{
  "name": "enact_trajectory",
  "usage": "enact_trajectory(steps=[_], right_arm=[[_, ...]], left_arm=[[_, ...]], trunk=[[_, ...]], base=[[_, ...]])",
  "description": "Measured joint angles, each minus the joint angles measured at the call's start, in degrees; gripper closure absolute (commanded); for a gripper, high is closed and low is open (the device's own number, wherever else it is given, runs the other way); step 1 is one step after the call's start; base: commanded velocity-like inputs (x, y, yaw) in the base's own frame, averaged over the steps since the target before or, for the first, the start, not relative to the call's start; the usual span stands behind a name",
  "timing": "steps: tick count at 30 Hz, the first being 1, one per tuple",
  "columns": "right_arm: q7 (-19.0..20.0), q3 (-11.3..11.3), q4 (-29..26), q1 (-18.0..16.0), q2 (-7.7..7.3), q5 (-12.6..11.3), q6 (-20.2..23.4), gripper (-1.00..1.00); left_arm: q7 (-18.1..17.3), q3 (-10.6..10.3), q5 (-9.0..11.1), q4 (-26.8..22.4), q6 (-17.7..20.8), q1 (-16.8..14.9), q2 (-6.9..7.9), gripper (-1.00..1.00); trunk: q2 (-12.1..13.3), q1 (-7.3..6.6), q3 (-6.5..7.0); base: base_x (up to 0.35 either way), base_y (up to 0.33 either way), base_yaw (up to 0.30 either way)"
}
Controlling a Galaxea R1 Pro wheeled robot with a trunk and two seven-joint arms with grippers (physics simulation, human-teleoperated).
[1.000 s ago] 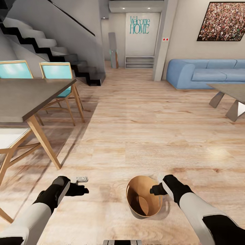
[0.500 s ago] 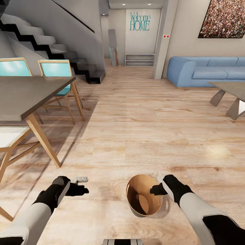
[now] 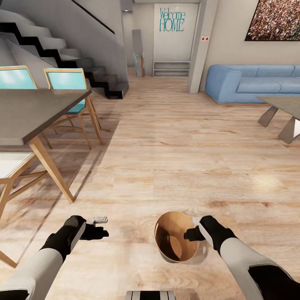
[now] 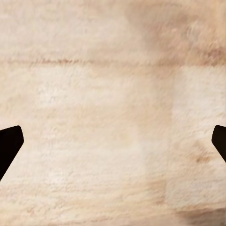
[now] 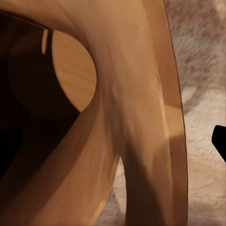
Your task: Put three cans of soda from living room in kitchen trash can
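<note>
My right gripper (image 3: 192, 232) is open around the right rim of the tash can (image 3: 166, 237), a small round bin with a copper-brown inside, standing on the wood floor. In the right wrist view the bin's rim and inner wall (image 5: 141, 94) run close past one dark fingertip (image 5: 220, 142). My left gripper (image 3: 102, 227) hangs open over the floor to the bin's left, holding nothing; the left wrist view has its fingertips (image 4: 9, 143) far apart over bare planks. The cans of soda are out of view.
A grey dining table (image 3: 33, 112) with teal chairs (image 3: 68, 83) stands at the left, with stairs (image 3: 62, 50) behind it. A blue sofa (image 3: 254, 81) and a low grey table (image 3: 283, 104) lie at the far right. Open wood floor (image 3: 166, 141) stretches ahead.
The whole picture has slid a little, so the camera has tipped slightly down. Both arms and the bin keep their places in the view.
</note>
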Motion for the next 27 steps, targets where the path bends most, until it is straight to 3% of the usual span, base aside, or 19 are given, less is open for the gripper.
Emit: enact_trajectory(steps=[10, 11, 24, 27], right_arm=[[0.0, 0.0, 0.0, 0.3, 0.00, 0.0, 0.0, -1.00], [0.0, 0.0, 0.0, 0.3, 0.00, 0.0, 0.0, 1.00], [-0.1, 0.2, -0.1, 0.2, -0.04, 0.8, 0.1, 1.00], [0.1, -0.1, 0.0, 0.3, -0.03, -0.6, 0.0, 1.00]], left_arm=[[0.0, 0.0, 0.0, 0.0, 0.0, 0.0, 0.00, -1.00], [0.0, 0.0, 0.0, 0.0, 0.0, 0.0, 0.00, -1.00], [0.0, 0.0, 0.0, 0.0, 0.0, 0.0, 0.01, -1.00], [0.0, 0.0, 0.0, 0.0, 0.0, 0.0, 0.00, -1.00]], trunk=[[0.0, 0.00, 0.00], [0.0, 0.00, 0.00], [0.0, -0.01, 0.01], [0.0, -0.09, 0.66]], base=[[0.000, 0.000, 0.000], [0.000, 0.000, 0.000], [0.000, 0.000, 0.000], [0.000, 0.000, 0.000]])
